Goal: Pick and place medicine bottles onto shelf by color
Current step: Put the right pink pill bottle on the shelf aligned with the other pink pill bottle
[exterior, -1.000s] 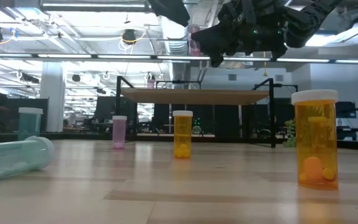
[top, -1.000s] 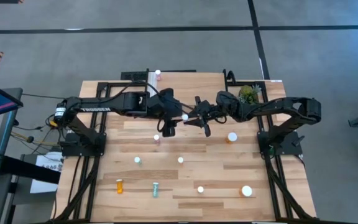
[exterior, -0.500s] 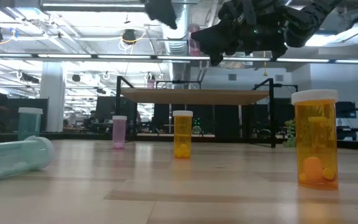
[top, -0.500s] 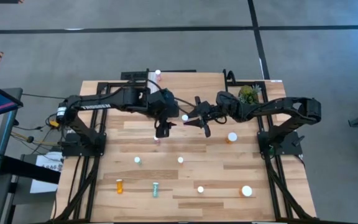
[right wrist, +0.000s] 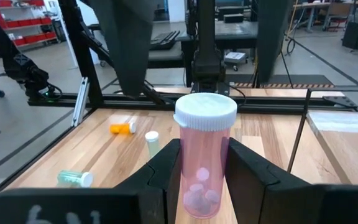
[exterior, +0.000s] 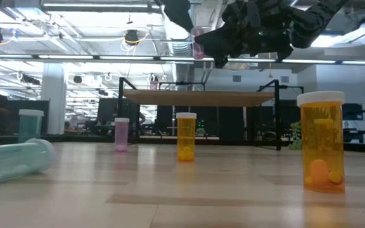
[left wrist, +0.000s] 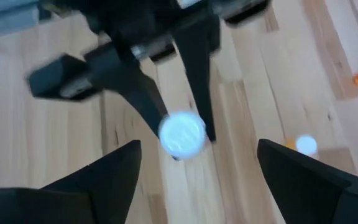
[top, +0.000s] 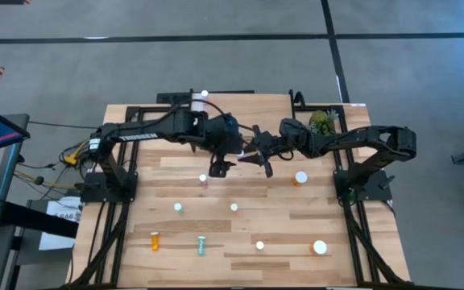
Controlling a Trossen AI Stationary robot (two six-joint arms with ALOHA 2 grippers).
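One pink bottle (right wrist: 205,163) between right jaws.

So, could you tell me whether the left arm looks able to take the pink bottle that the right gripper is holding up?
Probably yes. The left gripper is open, its fingers either side of the pink bottle, with nothing between them. The right gripper is shut on the bottle's lower body, leaving the capped top free.

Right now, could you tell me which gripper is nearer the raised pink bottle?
Right. The right gripper grips the pink bottle; the left gripper is open just above its cap.
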